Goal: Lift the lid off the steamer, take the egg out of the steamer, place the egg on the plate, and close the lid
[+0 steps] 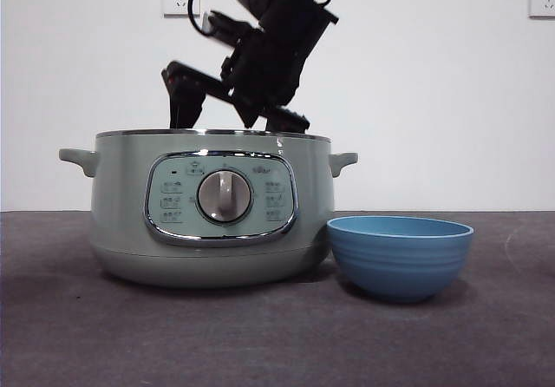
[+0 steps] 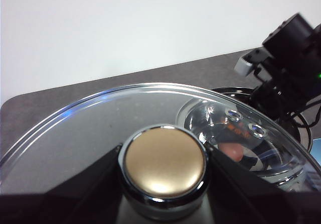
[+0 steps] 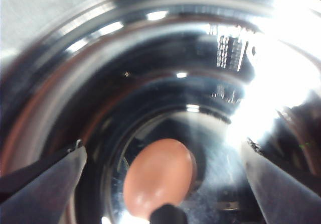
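The steamer [image 1: 212,209] stands on the table [image 1: 78,335], its lid off; the plate [image 1: 401,255] sits just beside it, on the side of its right-hand handle in the front view; the left gripper [image 2: 165,171] is clamped on the knob [image 2: 164,164] of the lid [image 2: 75,133], held clear of the pot; the right gripper [image 3: 163,158] reaches down into the steamer, jaws spread wide either side of the egg [image 3: 158,179], which lies on the shiny pot floor.
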Robot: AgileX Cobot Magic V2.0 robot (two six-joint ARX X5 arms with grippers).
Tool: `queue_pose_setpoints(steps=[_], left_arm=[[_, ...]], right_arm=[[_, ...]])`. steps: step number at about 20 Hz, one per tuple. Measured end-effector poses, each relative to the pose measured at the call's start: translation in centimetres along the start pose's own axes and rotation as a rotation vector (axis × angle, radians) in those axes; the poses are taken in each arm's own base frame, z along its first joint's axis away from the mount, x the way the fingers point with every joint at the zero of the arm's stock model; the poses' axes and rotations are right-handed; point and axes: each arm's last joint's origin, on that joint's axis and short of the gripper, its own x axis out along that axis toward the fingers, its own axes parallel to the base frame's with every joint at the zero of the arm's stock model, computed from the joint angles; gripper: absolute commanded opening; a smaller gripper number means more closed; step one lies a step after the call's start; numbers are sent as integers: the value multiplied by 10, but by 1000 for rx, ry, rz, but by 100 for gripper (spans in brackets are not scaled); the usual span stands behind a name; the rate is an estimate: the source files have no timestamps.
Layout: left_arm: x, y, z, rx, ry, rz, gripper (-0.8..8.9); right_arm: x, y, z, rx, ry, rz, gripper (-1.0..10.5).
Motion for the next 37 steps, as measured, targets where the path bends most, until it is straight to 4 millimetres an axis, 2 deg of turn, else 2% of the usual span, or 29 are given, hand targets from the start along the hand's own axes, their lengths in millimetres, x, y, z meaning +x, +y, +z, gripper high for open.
queue_pose_setpoints(steps=[3,8,12,16,19,25,26,27,29,30,32,35,37], left_arm=[[0,0,0,0,0,-1,-9],[0,0,0,0,0,-2,-9],[0,0,0,0,0,-2,-8],[0,0,0,0,0,-2,-8],[0,0,0,0,0,-2,-8],[0,0,0,-1,-1,-2,-9],[0,0,0,-1,-1,-2,-9],[0,0,0,0,-1,-2,-9],[0,0,1,-3,-13,-6,-9],[0,-1,2,-6,-24,-23,-9],[0,-2,5,-12,-53,-65,-9],[2,-3,6,-10,-47,-97,-9],[7,-5,7,-8,-37,-118,-9]], right_arm=[[16,0,-8,2,39,-2,533],[21,7,-10,-12,42,9,532],[33,6,-15,-1,63,-12,523],[34,6,-17,3,75,-44,199],[34,6,-18,3,82,-41,4],[31,6,-17,0,78,-41,-12],[17,9,-11,-4,56,-39,-12],[-4,13,-1,-11,7,-33,-12],[-73,25,20,-48,-115,-23,-12],[-109,30,24,-78,-148,-23,-12],[-165,37,17,-121,-137,-44,-12],[-238,37,-2,-138,-130,-122,-12],[-267,30,-18,-124,-82,-149,-13]])
